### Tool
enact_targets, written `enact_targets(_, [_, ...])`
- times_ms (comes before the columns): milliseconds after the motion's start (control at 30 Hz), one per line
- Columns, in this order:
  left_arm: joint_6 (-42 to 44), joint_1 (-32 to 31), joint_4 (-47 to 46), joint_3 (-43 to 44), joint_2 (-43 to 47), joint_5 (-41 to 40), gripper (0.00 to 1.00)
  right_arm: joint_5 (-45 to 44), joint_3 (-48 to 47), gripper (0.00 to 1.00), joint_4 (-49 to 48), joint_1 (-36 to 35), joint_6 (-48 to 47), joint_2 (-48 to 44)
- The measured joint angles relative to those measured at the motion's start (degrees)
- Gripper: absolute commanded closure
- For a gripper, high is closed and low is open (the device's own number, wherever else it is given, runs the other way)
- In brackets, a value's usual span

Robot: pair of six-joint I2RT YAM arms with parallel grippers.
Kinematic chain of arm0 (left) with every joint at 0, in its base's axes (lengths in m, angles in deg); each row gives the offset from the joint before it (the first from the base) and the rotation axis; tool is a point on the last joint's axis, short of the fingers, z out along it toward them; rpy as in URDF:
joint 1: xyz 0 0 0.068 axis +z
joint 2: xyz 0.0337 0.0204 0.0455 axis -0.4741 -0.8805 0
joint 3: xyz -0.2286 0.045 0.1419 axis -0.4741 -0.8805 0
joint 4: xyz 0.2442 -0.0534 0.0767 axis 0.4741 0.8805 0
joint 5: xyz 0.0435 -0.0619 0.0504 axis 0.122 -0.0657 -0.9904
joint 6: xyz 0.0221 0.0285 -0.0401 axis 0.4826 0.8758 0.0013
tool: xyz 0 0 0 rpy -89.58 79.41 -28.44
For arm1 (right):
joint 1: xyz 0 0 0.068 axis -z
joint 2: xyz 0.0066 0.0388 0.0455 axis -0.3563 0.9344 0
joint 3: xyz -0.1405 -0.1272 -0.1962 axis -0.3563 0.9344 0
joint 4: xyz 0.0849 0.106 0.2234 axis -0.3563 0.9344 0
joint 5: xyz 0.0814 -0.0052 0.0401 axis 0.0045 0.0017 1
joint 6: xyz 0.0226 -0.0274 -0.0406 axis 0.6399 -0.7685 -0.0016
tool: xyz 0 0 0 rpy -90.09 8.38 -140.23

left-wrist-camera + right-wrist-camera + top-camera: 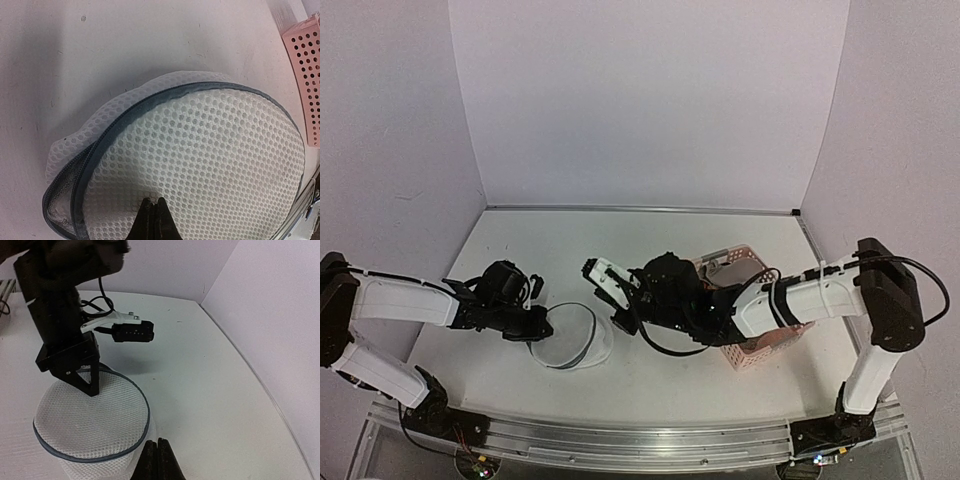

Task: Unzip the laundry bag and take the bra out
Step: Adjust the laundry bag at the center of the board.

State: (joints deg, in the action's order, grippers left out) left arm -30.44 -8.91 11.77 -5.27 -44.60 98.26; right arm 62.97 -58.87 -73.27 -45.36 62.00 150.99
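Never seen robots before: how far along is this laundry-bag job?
Done: the white mesh laundry bag lies collapsed, its dark zipper partly open. In hand: the left jaws, shut, press its top. Left: perhaps nothing, if the beige fabric in the pink perforated basket is the bra.

No readable text in any view — no label, brand or number. The laundry bag point(210, 150) shows only plain white mesh and a grey zipper band, the pink basket point(306, 65) only rows of holes — nothing legible on either.
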Motion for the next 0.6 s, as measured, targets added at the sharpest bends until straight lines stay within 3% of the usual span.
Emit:
enact_targets(267, [0.0,0.0,-0.2,0.9,0.1,0.0,1.0,9.5,-9.2,1.0,5.7,4.1,19.6,8.5])
enact_targets(600, [0.0,0.0,-0.3,1.4,0.1,0.0,1.0,12.9,-11.6,1.0,7.0,4.3,28.3,17.2])
